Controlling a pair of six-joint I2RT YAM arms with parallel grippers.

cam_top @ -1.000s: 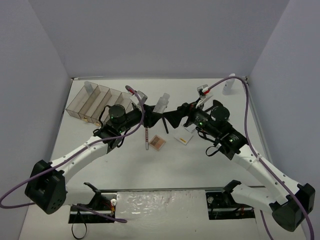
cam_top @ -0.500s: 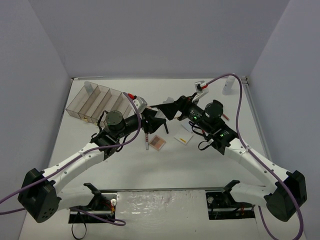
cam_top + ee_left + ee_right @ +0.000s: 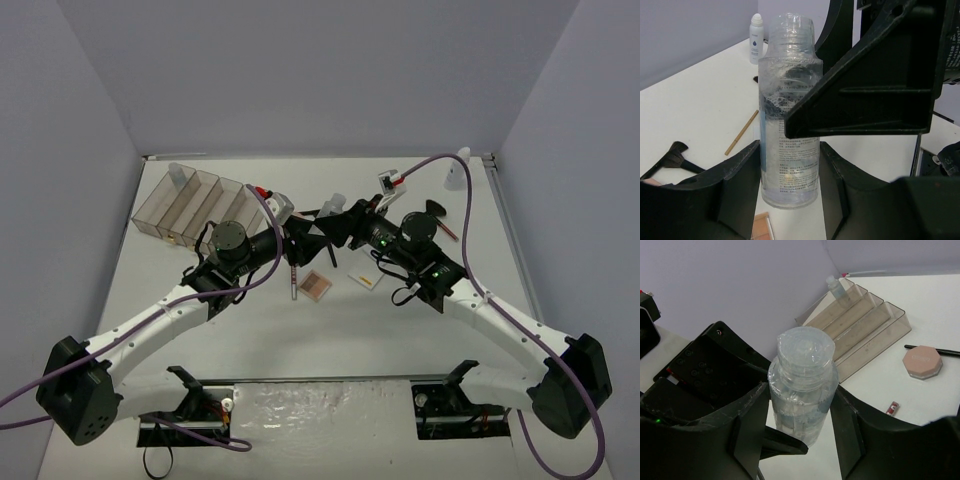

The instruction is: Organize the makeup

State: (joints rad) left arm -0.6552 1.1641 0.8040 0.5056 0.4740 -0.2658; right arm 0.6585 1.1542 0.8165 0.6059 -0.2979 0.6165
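While both arms meet over the middle of the tabletop, I log the following.

Item in hand: clear bottle (image 3: 785, 165), upright, wrapped in crinkled film. Its base is well clear of the tabletop.

Left gripper (image 3: 790, 185): clamped on the bottle's lower body, one finger on each side.

Right gripper (image 3: 800, 415): fingers bracket the bottle's shoulder below the cap and, in the wrist view, are still closing on it. I read that as a second grasp in the making.

Destination: clear organizer tray (image 3: 190, 200) at the far-left corner. A small clear bottle (image 3: 178, 175) stands in its end compartment, and the other compartments look bare.

Loose on the tabletop:
- round pink compact (image 3: 922, 361), just to the right of the tray
- pink-brown palette (image 3: 315, 285), just beside a thin pencil (image 3: 293, 275), nearer me than the grippers
- white and yellow pad (image 3: 367, 279), to the right of the palette
- black brush (image 3: 670, 157)
- white bottle (image 3: 455, 172), at the far-right corner

Step, as I judge it: a hand-over of the clear bottle between the arms, with sorting barely begun.

Next move, as I judge it: one gripper must let go before the other pulls away, or the bottle gets twisted between them. Since the right gripper is taking over, I would secure the right hold, free the left, and carry the bottle upright to a bare compartment.
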